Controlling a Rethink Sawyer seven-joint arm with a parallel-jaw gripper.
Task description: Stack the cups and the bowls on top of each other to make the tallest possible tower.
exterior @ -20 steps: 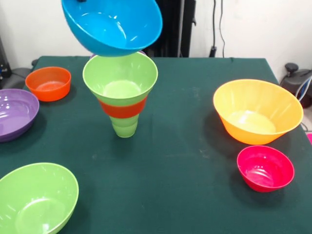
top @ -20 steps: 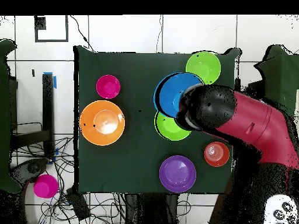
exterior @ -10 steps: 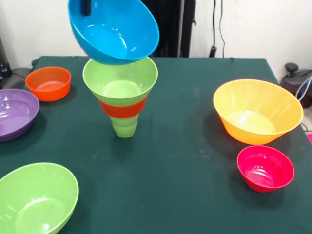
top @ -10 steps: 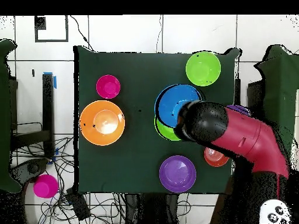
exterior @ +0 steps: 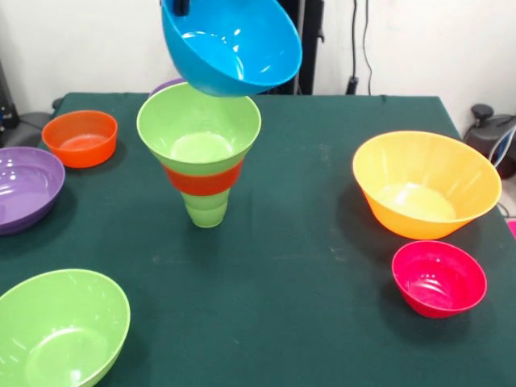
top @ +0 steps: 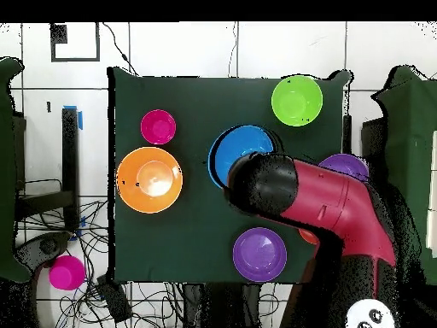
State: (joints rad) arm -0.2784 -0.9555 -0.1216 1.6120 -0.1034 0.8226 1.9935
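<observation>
Above the tower [exterior: 200, 153], blue bowl [exterior: 234, 47] tilted, rim pinched by fingers [exterior: 181, 6].

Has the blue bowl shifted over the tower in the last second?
Yes. In the front view the blue bowl has moved to the picture's right and now hangs off-centre, above the right side of the tower, tilted and not seated.

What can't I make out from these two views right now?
- Gripper: front view cuts it at the top edge; overhead, the arm covers it. Jaws unreadable.
- Tower: hidden overhead by the arm and blue bowl.
- Small orange-red bowl: under the arm overhead.
</observation>
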